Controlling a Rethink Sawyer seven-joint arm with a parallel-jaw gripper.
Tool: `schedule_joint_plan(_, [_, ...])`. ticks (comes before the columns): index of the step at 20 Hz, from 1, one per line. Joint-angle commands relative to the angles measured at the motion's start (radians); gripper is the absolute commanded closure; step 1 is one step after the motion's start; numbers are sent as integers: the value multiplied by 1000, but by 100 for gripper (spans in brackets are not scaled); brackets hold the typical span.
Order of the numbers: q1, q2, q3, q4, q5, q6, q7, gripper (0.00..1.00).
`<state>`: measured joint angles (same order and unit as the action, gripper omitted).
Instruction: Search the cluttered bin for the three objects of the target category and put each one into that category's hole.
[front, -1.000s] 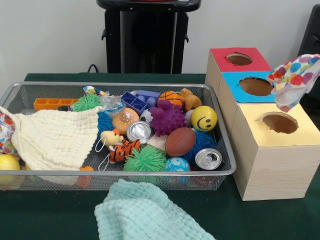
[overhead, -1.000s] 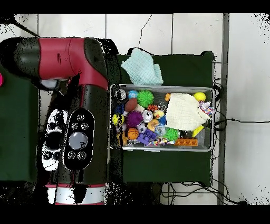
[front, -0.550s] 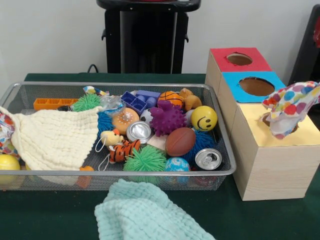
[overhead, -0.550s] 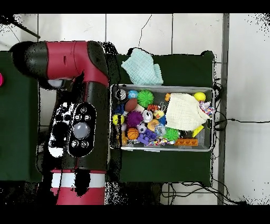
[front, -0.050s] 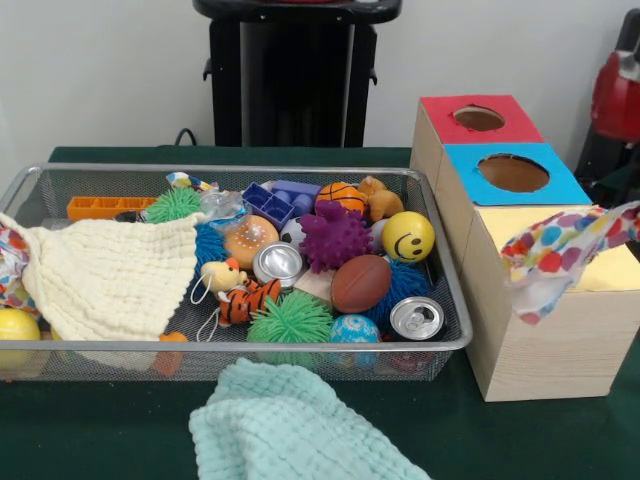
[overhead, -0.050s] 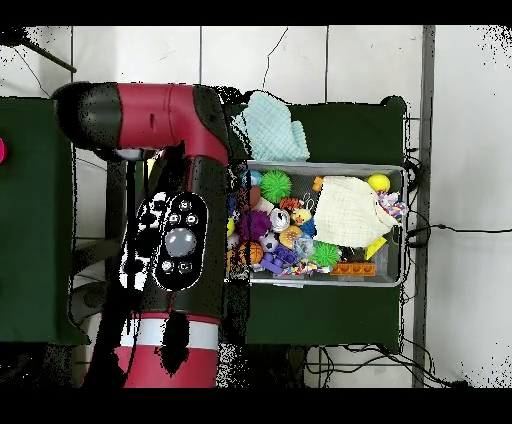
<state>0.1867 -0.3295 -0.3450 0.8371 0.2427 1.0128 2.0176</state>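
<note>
Hanging across the yellow box (front, -0.050s: 540, 335), a dotted cloth (front, -0.050s: 555, 255) sits right below the arm (front, -0.050s: 618, 95).

Only a red and black piece of the arm shows in the front view, at the picture's edge. The gripper is clenched. The cloth's upper end runs off the same edge as the arm, and its lower end droops over the box's front face. Next to the yellow box, farther back along the row, stand the blue box (front, -0.050s: 465, 160) and the red box (front, -0.050s: 440, 110), their round holes uncovered. Beyond the boxes, away from the arm, the mesh bin (front, -0.050s: 300, 345) holds balls, two cans (front, -0.050s: 278, 263) and a cream cloth (front, -0.050s: 110, 275). A mint cloth (front, -0.050s: 290, 430) lies outside the bin, against its front rim.
</note>
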Motion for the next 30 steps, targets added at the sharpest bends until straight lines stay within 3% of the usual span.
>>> schedule_joint_plan(1, [-82, 6, 143, 241, 10, -120, 61, 100])
schedule_joint_plan(11, [-161, -16, 190, 361, -24, -245, 3, 100])
schedule_joint_plan(15, [-143, -23, 184, 380, -31, -258, 37, 100])
schedule_joint_plan(19, [-104, -24, 156, 354, -30, -218, 89, 100])
schedule_joint_plan(26, [-6, -70, 79, 273, -21, -36, 188, 100])
schedule_joint_plan(30, [24, -96, 48, 272, -11, 16, 216, 100])
